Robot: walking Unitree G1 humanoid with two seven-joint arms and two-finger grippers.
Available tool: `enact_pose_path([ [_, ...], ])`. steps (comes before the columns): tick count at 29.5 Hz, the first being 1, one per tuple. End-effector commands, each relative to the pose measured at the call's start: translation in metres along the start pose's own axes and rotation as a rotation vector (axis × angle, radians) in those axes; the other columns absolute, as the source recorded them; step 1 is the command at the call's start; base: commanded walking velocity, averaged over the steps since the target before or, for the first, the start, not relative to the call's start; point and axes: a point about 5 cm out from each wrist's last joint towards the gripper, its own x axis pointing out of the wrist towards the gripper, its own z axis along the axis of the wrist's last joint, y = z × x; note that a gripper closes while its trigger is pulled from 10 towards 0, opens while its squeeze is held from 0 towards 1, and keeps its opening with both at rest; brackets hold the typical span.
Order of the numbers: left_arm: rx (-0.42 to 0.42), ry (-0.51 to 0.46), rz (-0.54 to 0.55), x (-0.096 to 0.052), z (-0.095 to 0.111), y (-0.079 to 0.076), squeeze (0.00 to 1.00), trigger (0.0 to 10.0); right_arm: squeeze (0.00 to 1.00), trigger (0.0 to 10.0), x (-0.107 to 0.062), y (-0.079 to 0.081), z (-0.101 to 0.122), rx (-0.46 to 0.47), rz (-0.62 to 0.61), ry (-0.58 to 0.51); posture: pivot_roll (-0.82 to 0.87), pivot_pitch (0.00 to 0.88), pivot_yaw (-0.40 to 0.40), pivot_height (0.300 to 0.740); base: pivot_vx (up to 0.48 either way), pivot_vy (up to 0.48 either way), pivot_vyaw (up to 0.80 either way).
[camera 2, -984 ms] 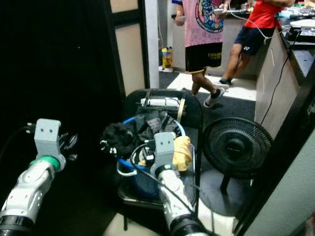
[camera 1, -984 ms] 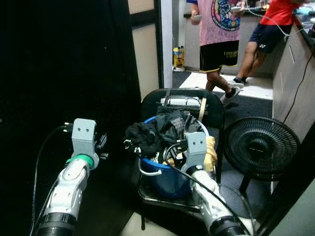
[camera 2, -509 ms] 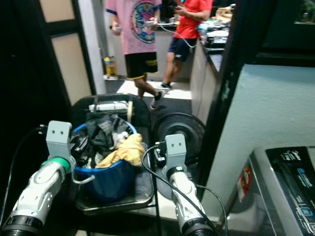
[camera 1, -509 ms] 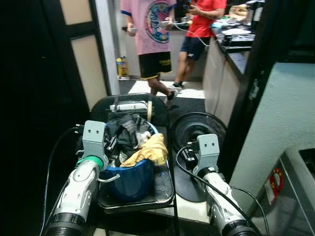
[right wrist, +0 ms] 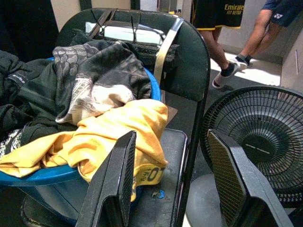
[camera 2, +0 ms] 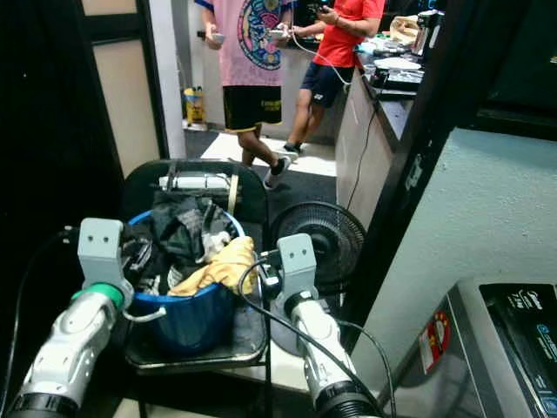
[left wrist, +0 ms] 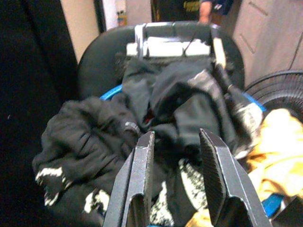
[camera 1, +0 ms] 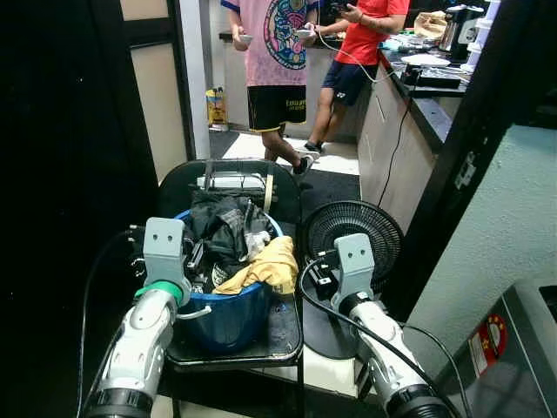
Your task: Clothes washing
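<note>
A round blue plastic basket [camera 1: 228,315] heaped with dark and yellow clothes [camera 1: 233,244] sits on a black chair [camera 1: 283,192]. The left tool [left wrist: 176,182], fingers apart and empty, hovers just in front of the heap; the right tool [right wrist: 174,177], also spread empty, is off beside the black floor fan [camera 1: 352,228].

Black folding chair [camera 1: 283,326] carrying blue laundry basket [camera 1: 228,320] heaped with dark clothes [camera 1: 224,228], yellow garment [camera 1: 264,266] draped over basket rim onto seat. Black floor fan [camera 1: 352,233] standing on floor [camera 1: 339,185] just beside chair.
</note>
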Motion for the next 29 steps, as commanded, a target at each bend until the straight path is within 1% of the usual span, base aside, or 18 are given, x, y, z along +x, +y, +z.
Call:
enact_pose_path([
  [1, -0.006, 0.008, 0.007, -0.0025, -0.0018, -0.0002, 0.00, 10.0, 0.00, 10.0, -0.0016, -0.0028, -0.0037, -0.007, 0.002, 0.022, 0.01, 0.000, -0.015, 0.740, 0.000, 0.000, 0.00],
  [7, 0.002, -0.005, 0.017, -0.0045, -0.0042, -0.0021, 0.00, 10.0, 0.00, 10.0, -0.0037, -0.0053, -0.0039, -0.022, 0.013, 0.027, 0.00, 0.000, -0.028, 0.740, 0.000, 0.000, 0.00],
  [15, -0.021, -0.007, 0.017, -0.0062, -0.0056, -0.0080, 0.00, 10.0, 0.00, 10.0, -0.0039, -0.0049, -0.0054, -0.028, 0.026, 0.036, -0.01, 0.000, -0.041, 0.740, 0.000, 0.000, 0.00],
  [19, -0.024, -0.009, 0.016, -0.0056, -0.0052, -0.0088, 0.00, 10.0, 0.00, 10.0, -0.0034, -0.0032, -0.0059, -0.032, 0.031, 0.043, -0.01, 0.000, -0.046, 0.740, 0.313, 0.000, 0.00],
  [24, -0.022, -0.014, 0.019, -0.0050, -0.0042, -0.0083, 0.00, 10.0, 0.00, 10.0, -0.0034, -0.0011, -0.0069, -0.026, 0.040, 0.054, -0.01, 0.000, -0.047, 0.740, 0.326, 0.000, -0.80],
  [29, -0.024, -0.020, 0.021, -0.0048, -0.0028, -0.0079, 0.00, 10.0, 0.00, 10.0, -0.0038, 0.0004, -0.0073, -0.032, 0.050, 0.052, -0.01, 0.000, -0.045, 0.740, 0.325, 0.000, 0.00],
])
